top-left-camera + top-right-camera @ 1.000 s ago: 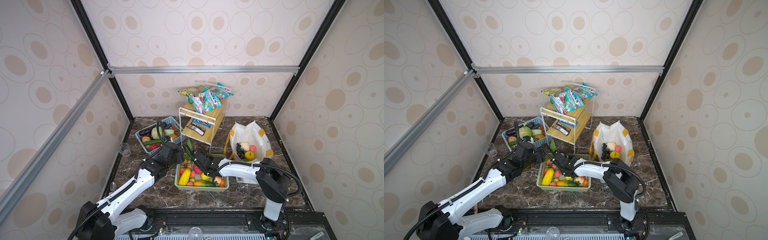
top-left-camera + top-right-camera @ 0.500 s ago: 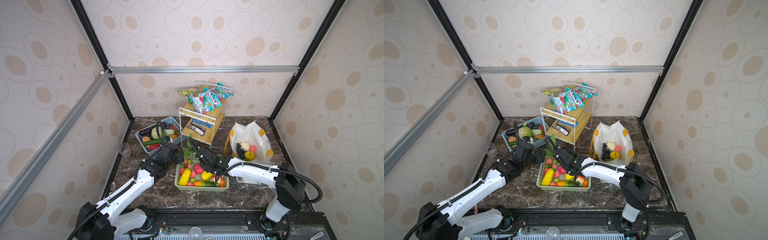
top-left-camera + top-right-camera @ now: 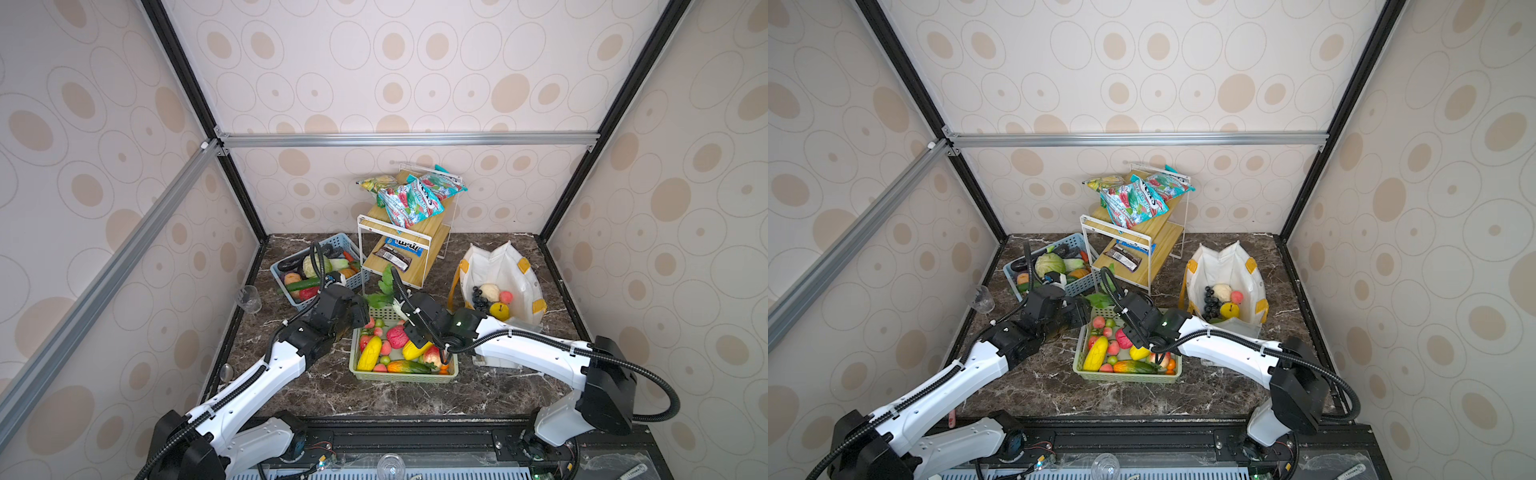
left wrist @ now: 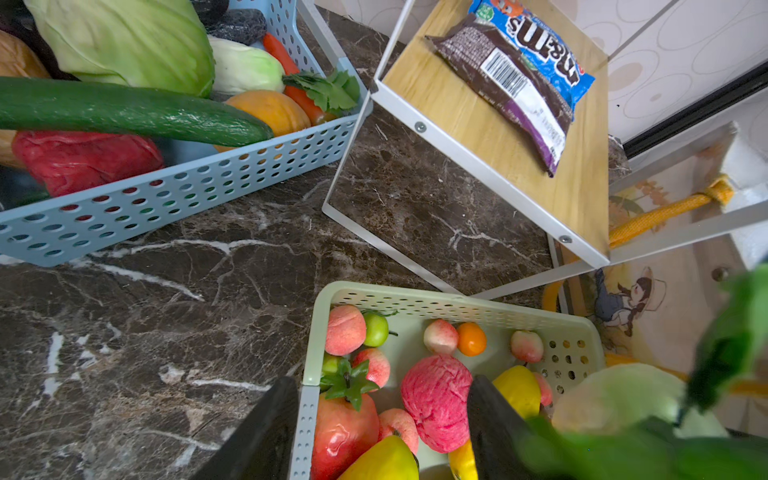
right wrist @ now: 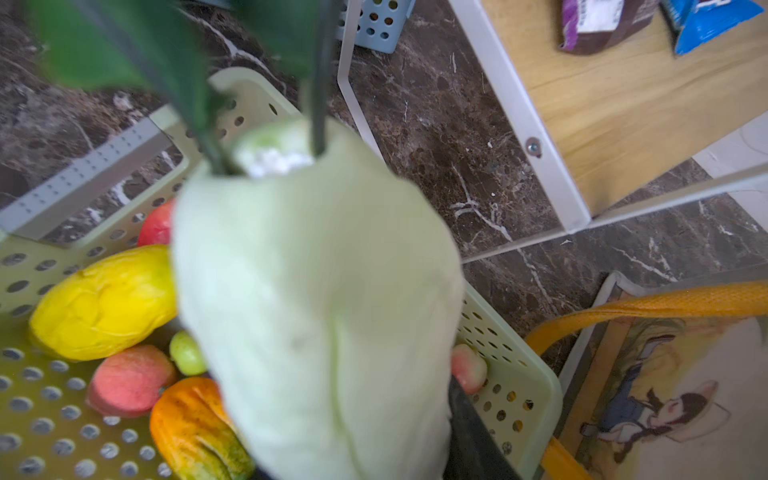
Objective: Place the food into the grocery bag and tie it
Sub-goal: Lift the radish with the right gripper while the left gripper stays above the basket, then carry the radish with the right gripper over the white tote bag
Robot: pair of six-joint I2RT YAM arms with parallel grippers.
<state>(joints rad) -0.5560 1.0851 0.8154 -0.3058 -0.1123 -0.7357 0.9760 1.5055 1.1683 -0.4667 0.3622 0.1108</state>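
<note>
4 pieces of food already lie in the grocery bag (image 3: 494,266), which stands open on the counter (image 3: 291,386) to the right of the green basket (image 3: 399,376): dark grapes (image 3: 478,299), a white bulb (image 3: 489,291), a pink fruit (image 3: 505,297) and a yellow citrus (image 3: 498,311). The right end effector (image 3: 405,316) pinches a pale radish (image 5: 316,311) by its lower body and holds it above the basket, with the green leaves (image 3: 384,286) pointing toward the wire rack (image 3: 361,257).

The left end effector (image 4: 382,390) is spread and holds nothing. It hovers above the basket's left wall, with 1 finger to either side of the wall.

The likely trouble is the carry to the bag. The radish looks long and top-heavy, so it may pivot or slip in the grip. Its leaves sit near the rack frame and could snag there. The bag is soft, so a low approach could fold its rim or catch the mustard handle (image 3: 455,282). If the left arm moves sideways, it should pass above the basket.
</note>
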